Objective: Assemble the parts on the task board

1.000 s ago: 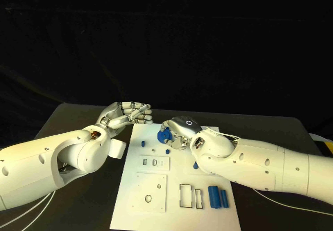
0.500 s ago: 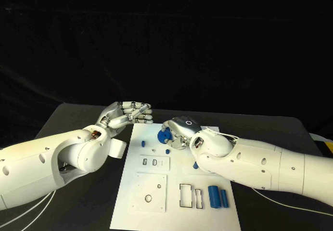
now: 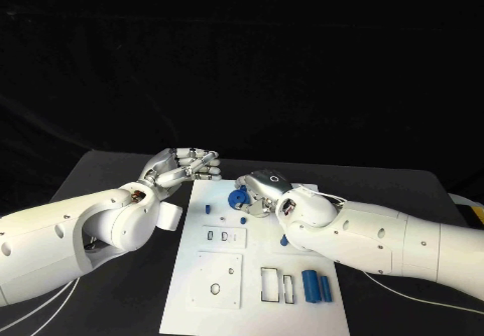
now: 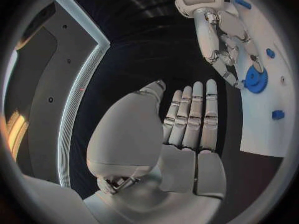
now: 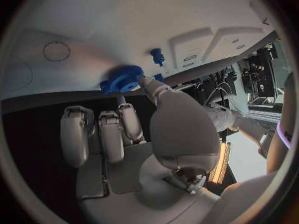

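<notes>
The right hand pinches the blue gear at the task board far end — misalignment may jam or drop it. The left hand hovers, fingers pressed together, empty.

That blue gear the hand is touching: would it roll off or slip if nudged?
Probably not roll: the blue gear seems to be pinched in the right hand's fingers. Its toothed rim should give the right hand some grip. It looks like stiff, light plastic, so a push would likely slide it.
</notes>
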Controlling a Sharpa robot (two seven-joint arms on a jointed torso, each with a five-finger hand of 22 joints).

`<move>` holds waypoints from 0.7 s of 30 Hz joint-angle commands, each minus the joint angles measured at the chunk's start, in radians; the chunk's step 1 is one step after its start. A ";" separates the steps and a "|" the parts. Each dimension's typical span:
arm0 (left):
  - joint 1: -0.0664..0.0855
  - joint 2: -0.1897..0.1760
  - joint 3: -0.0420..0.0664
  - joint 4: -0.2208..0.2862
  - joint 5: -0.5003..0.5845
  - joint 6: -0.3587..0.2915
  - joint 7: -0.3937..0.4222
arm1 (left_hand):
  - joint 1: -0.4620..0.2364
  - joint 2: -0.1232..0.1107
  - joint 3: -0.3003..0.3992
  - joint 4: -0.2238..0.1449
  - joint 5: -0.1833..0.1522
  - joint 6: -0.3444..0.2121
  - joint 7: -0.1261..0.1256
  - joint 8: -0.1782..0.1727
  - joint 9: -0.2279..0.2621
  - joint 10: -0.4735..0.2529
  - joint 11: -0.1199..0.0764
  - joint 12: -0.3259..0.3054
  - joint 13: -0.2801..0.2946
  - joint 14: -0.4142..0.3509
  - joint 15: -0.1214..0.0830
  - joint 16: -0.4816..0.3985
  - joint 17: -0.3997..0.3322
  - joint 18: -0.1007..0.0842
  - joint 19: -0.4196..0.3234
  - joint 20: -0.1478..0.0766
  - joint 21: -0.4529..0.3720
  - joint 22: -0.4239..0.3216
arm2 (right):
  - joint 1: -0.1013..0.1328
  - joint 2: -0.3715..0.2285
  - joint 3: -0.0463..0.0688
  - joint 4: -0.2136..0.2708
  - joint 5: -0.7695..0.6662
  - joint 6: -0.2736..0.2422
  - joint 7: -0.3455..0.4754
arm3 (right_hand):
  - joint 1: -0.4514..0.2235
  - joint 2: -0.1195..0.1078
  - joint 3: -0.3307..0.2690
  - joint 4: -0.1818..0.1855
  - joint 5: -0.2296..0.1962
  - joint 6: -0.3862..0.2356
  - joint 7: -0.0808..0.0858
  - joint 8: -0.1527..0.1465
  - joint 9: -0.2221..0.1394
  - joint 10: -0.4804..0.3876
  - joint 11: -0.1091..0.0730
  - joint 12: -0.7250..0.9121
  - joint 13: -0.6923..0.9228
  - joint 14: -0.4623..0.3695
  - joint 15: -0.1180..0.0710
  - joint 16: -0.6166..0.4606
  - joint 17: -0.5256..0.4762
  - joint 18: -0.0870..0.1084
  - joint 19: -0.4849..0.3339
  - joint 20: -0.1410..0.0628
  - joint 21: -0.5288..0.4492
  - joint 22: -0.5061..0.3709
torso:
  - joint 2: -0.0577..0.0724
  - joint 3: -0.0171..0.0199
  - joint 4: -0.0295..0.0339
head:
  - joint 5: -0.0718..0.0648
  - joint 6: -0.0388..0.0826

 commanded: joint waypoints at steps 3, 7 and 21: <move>0.001 0.000 0.001 0.004 0.000 0.016 0.004 | -0.009 -0.004 0.005 0.000 -0.004 -0.008 0.009 -0.003 0.001 0.003 0.003 -0.005 0.001 -0.006 0.001 -0.005 0.001 0.020 -0.005 0.002 -0.005 -0.001 | 0.000 -0.005 0.000 0.003 0.032 0.039 0.014 | -0.040 0.010 -0.022 0.046 0.050 0.035 -0.007 0.001 0.007 0.013 -0.005 0.011 0.016 0.097 0.002 0.007 0.223 -0.009 0.003 0.002 -0.002 0.108 | 0.000 0.0006 -0.0005 | 0.002 -0.001; 0.001 -0.001 0.001 0.004 0.000 0.016 0.003 | -0.010 -0.004 0.006 0.000 -0.004 -0.009 0.010 -0.003 0.001 0.003 0.003 -0.006 0.001 -0.007 0.001 -0.005 0.002 0.020 -0.006 0.002 -0.005 -0.002 | -0.001 -0.009 0.000 0.007 0.042 0.051 0.014 | -0.091 0.023 -0.030 0.102 0.113 0.061 -0.014 0.007 0.012 0.025 -0.012 0.022 0.031 0.098 -0.004 0.007 0.227 -0.010 0.007 -0.003 0.000 0.112 | 0.000 0.0008 -0.0017 | 0.001 0.000; 0.001 -0.005 0.001 0.006 0.000 0.016 0.002 | -0.010 -0.004 0.006 0.000 -0.004 -0.009 0.010 -0.003 0.001 0.003 0.003 -0.006 0.001 -0.007 0.001 -0.005 0.002 0.020 -0.006 0.002 -0.005 -0.002 | -0.002 -0.033 0.000 0.016 0.056 0.058 0.007 | -0.108 0.030 -0.028 0.128 0.125 0.085 -0.021 0.016 0.017 0.034 -0.018 0.029 0.040 0.099 -0.009 0.009 0.232 -0.011 0.010 -0.008 0.002 0.117 | 0.000 0.0016 -0.0013 | 0.000 -0.003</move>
